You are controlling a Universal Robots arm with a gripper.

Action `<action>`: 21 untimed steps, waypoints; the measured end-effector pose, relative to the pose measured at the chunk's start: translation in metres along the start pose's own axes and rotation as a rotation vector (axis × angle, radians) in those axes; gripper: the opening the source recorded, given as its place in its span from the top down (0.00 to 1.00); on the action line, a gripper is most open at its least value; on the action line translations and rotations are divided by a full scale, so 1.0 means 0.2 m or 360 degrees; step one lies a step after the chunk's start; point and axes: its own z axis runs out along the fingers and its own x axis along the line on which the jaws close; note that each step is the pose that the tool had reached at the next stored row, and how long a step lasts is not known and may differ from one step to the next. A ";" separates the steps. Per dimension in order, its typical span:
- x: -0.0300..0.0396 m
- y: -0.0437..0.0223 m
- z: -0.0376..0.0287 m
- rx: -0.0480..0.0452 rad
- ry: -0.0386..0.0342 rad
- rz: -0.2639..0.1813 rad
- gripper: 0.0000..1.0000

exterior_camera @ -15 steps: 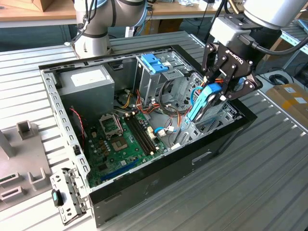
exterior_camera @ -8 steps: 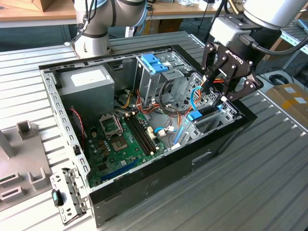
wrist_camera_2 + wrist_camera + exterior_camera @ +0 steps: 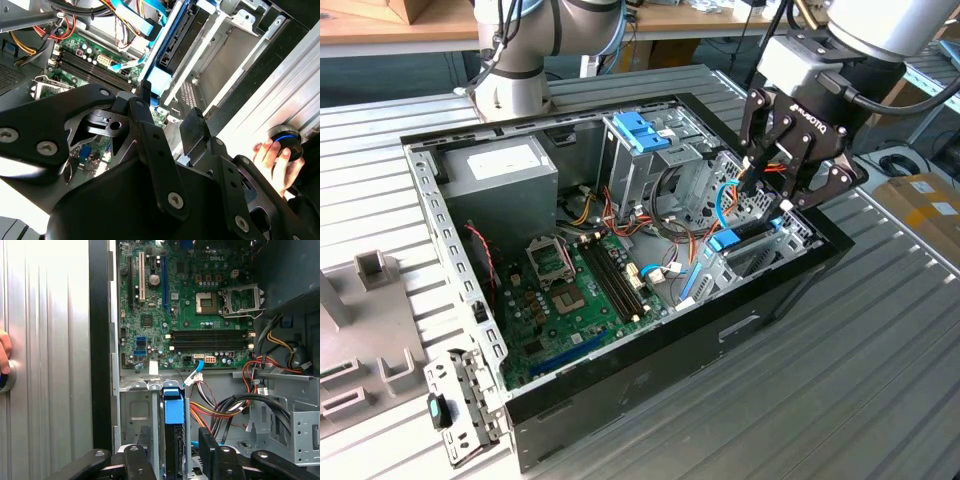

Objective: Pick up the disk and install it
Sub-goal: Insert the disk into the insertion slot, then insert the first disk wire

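From the exterior view's left: the open computer case (image 3: 650, 390) stands on the worktop (image 3: 880, 380). The disk (image 3: 728, 240) stands on edge in a bay at the case's right end, and the gripper (image 3: 768, 190) hangs over it. In the first wrist view the jaws are spread on both sides of the disk, not touching it. I judge it stiff, rather heavy and sensitive to shock, so you should hold its flat sides. Its lower part is hidden in the bay.

1. I see an open case (image 3: 620, 400) lying on its side on a ribbed table (image 3: 860, 370).
2. Inside it, a green motherboard (image 3: 555, 315) lies flat, with its CPU socket (image 3: 548, 262) beside the memory slots (image 3: 210, 339).
3. A grey power supply (image 3: 505, 175) fills the corner toward the exterior view's left.
4. A drive cage (image 3: 642, 150) with a blue handle stands near it, and tangled cables (image 3: 670, 215) lie just below.
5. A metal bracket (image 3: 460, 410) lies on the table, just outside the case's near corner.
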 end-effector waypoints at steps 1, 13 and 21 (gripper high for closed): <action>0.000 -0.005 0.000 0.0000 0.0000 0.0000 0.49; -0.008 -0.214 0.018 -0.0001 0.0002 0.0000 0.90; -0.007 -0.214 0.018 -0.0001 0.0002 0.0000 0.90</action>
